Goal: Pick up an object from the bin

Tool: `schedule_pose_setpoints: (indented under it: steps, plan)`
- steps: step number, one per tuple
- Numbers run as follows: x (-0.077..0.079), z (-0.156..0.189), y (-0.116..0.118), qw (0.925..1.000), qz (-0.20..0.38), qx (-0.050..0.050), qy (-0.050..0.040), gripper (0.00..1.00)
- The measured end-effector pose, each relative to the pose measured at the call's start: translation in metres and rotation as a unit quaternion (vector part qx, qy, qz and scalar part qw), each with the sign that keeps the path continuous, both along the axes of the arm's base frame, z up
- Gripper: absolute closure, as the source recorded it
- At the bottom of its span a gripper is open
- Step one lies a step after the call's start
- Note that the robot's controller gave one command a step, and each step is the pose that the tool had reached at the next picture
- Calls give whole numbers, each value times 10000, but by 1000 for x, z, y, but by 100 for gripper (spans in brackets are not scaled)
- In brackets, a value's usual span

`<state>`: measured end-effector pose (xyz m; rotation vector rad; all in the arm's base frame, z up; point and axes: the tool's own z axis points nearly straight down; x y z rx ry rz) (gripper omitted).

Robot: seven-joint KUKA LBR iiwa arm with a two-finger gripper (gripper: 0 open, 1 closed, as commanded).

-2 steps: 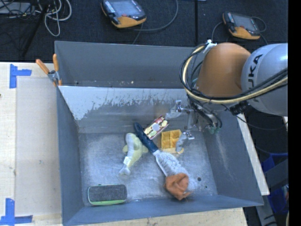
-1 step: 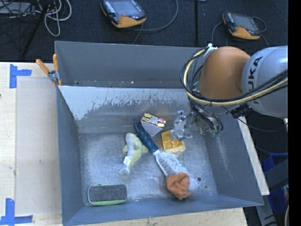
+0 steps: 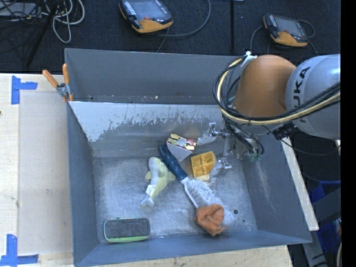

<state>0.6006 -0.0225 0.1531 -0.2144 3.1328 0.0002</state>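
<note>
in the camera view, the gripper (image 3: 218,147) is seen low in the bin (image 3: 111,166), just right of a yellow waffle-patterned block (image 3: 201,164). its fingers (image 3: 225,163) are spread apart and nothing is clasped between them; one fingertip is seen just beside the block's right edge. a blue-handled brush (image 3: 173,164) is laid just left of the block. a small packet (image 3: 182,142) is seen above-left of it, an orange lump (image 3: 210,218) below it, a pale toy animal further left, and a sponge (image 3: 127,229) well apart at lower left.
</note>
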Motion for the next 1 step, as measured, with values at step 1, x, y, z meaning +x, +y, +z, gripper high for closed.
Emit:
schedule_pose_setpoints:
  steps: [1]
  plan:
    - [0,0,0,10000,2,0,0,0]
